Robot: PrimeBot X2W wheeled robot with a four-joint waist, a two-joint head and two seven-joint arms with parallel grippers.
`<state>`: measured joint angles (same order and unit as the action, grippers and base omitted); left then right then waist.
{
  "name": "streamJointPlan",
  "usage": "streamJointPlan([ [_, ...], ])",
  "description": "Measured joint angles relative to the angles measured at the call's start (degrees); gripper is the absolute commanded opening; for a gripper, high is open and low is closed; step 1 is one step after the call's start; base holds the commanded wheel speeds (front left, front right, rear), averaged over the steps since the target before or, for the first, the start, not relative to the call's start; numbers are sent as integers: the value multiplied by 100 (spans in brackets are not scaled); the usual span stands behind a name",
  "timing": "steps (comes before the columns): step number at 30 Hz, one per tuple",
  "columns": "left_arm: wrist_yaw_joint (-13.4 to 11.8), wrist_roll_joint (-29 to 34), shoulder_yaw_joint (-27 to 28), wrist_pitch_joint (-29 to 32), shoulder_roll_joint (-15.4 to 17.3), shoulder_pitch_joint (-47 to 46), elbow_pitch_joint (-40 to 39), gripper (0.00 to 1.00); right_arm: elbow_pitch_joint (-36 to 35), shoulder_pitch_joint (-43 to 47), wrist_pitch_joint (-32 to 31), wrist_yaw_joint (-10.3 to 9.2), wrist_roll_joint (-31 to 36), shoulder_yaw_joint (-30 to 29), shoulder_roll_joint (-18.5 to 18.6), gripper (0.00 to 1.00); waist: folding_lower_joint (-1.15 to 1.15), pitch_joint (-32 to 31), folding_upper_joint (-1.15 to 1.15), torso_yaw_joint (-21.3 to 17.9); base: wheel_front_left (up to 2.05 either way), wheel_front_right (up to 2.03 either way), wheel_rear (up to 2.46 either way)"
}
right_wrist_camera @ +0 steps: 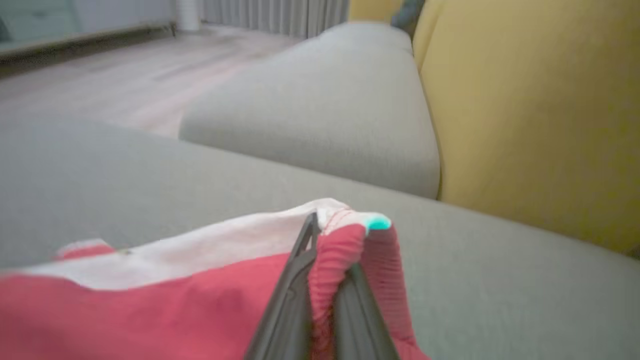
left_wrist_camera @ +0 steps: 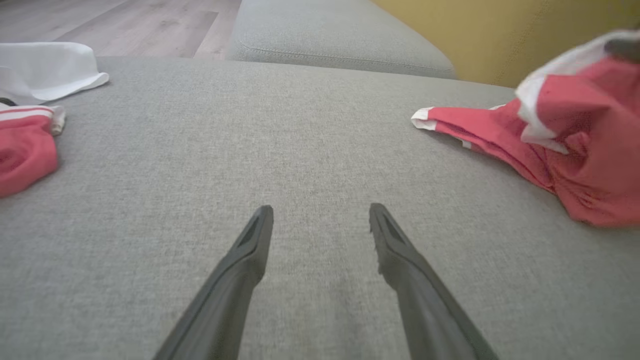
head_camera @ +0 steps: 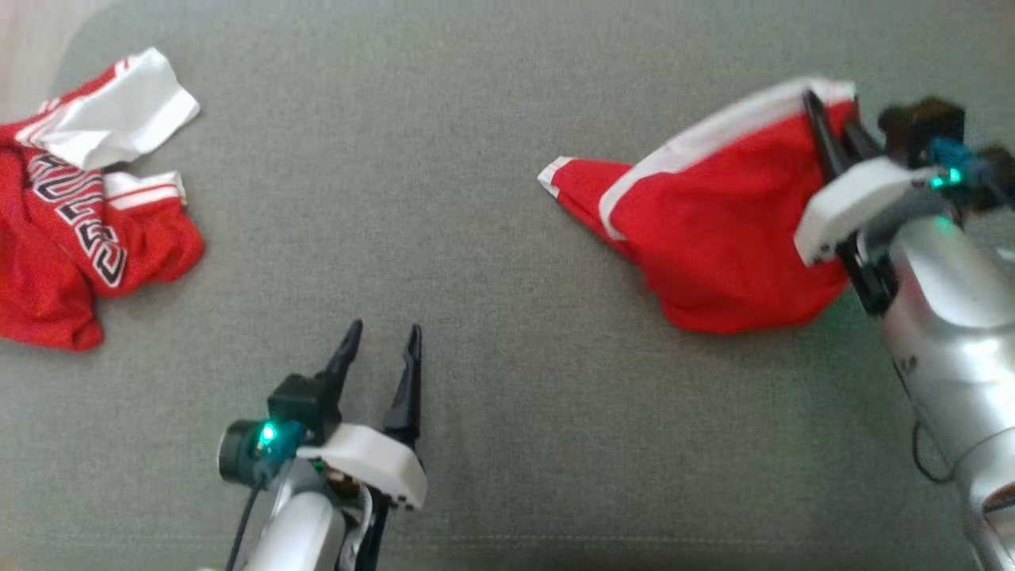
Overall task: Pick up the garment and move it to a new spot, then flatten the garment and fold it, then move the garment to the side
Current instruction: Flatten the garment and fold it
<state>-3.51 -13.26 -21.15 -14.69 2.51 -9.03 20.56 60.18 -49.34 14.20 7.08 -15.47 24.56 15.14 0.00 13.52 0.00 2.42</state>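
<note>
The red garment (head_camera: 714,238), white-striped and bunched, is gripped at its waistband by the clenched right hand (head_camera: 830,111) at three o'clock on the grey cushion (head_camera: 476,198). Its long axis trails toward nine. The left hand (head_camera: 384,335) is seen spread and empty at six, well apart, so the right arm is judged nearer.

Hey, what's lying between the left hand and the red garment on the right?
Only bare grey cushion lies between the left hand and the red garment, as the head and left wrist views show.
</note>
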Motion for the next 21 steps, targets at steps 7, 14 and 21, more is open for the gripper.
streamJointPlan([
  [7, 0, -81, -71, 0, 1, 207, 15, 100, -1553, -91, 16, 1, 64, 119, -211, 0, 0, -376, 0, 81, 0, 0, 0],
  [14, -14, -215, -201, 0, 8, 353, 15, 100, -2714, -829, 26, 2, 619, 676, -582, 0, 0, -683, 0, 421, 0, 0, 0],
  [21, -102, -261, -167, 0, 19, 530, 4, 100, -3078, -442, 62, 3, 656, 1326, -142, 0, 0, -738, 0, 395, 0, 0, 0],
])
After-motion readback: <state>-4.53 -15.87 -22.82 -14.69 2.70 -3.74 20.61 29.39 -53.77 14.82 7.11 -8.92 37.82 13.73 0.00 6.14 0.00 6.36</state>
